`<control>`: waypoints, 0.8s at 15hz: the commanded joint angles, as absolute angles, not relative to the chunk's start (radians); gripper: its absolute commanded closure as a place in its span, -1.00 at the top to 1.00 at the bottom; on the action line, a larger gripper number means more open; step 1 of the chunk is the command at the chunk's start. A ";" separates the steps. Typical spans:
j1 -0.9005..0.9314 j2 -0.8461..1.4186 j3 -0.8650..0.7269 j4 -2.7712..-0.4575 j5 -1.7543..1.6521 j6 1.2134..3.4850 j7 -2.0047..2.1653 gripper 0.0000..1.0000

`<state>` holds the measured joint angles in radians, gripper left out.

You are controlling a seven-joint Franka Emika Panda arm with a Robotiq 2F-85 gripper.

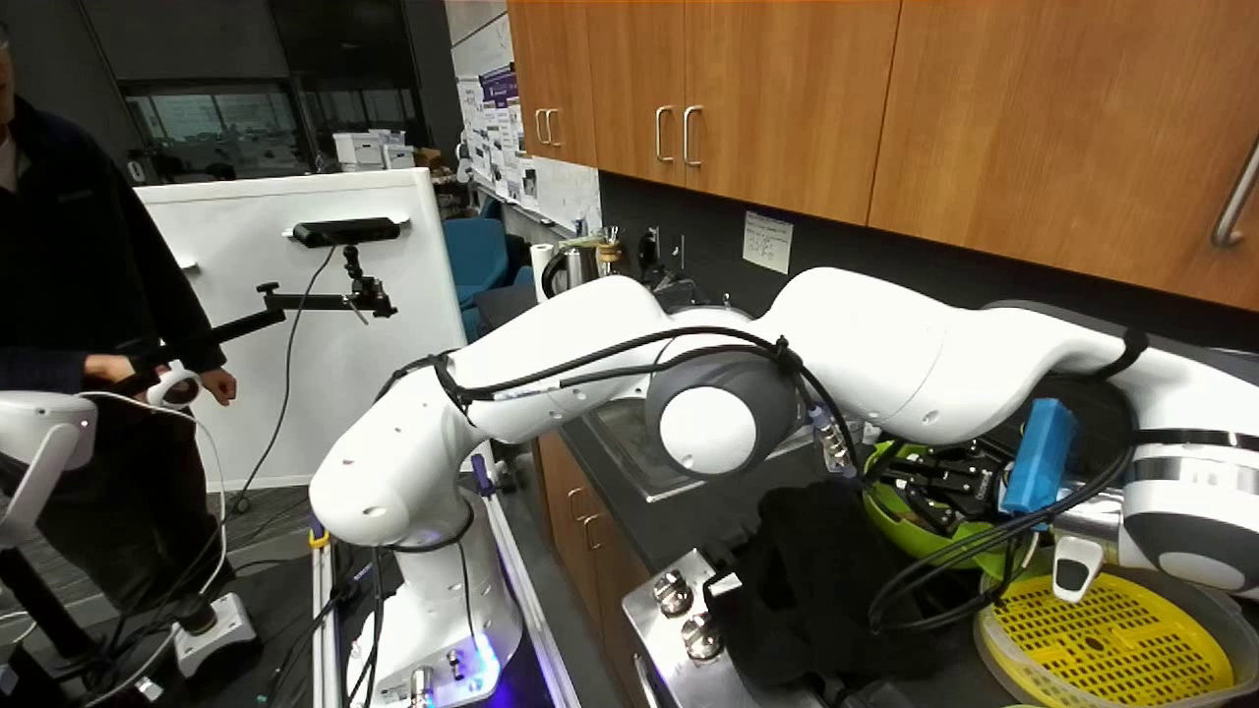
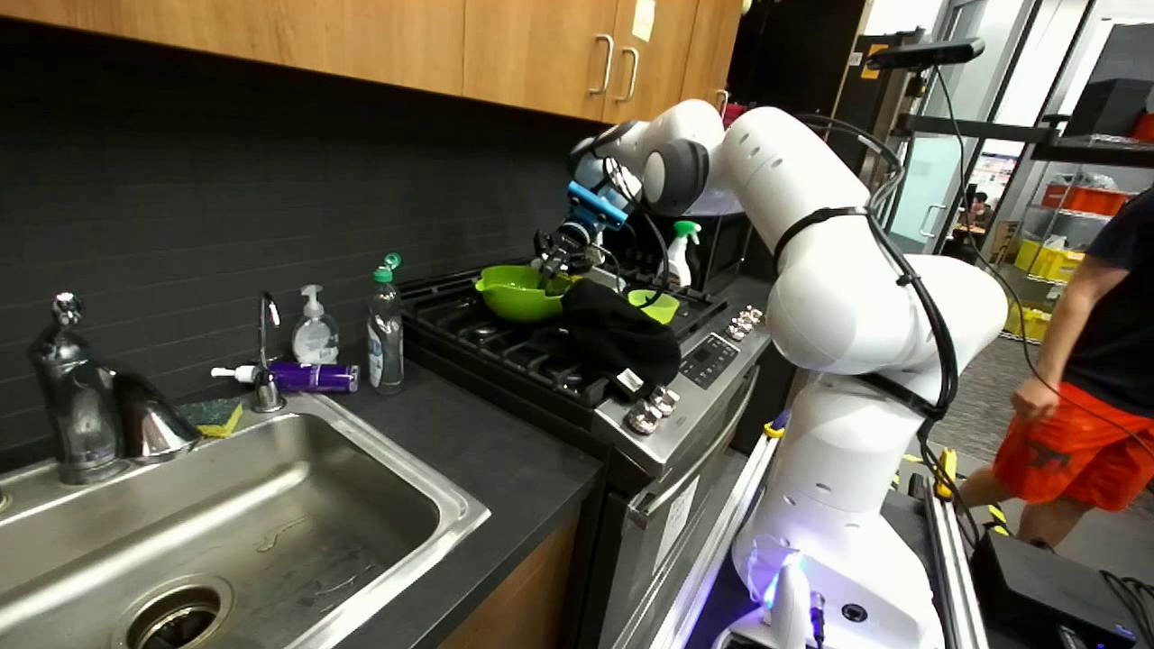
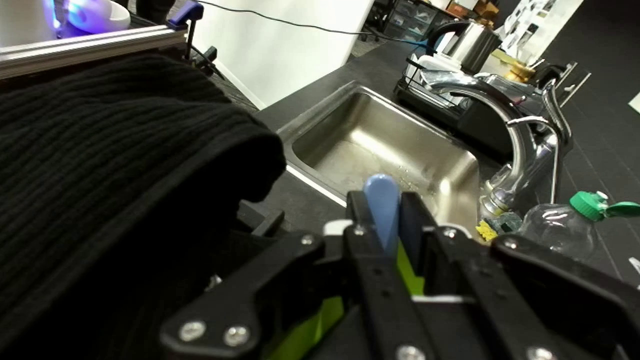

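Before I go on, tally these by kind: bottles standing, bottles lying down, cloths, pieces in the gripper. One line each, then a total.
Upright bottles: 3 (pump bottle, green-capped bottle, spray bottle)
Bottles lying down: 1 (purple bottle)
Cloths: 1 (black cloth)
Held in the gripper: 1 (blue piece)
Total that I can make out: 6

Four bottles (image 2: 386,333) in play, three left, one spray bottle (image 2: 678,268) far right; one sink (image 2: 361,514), one large green bowl (image 2: 516,302), one black cloth (image 2: 622,338), one blue handle (image 3: 382,210)!
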<state>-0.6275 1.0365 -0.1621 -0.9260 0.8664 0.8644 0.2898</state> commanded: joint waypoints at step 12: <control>-0.584 1.055 -0.129 -0.834 0.827 0.808 0.282 -0.90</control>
<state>-0.5764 1.0550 -0.1332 -0.8597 0.8457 0.8348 0.2801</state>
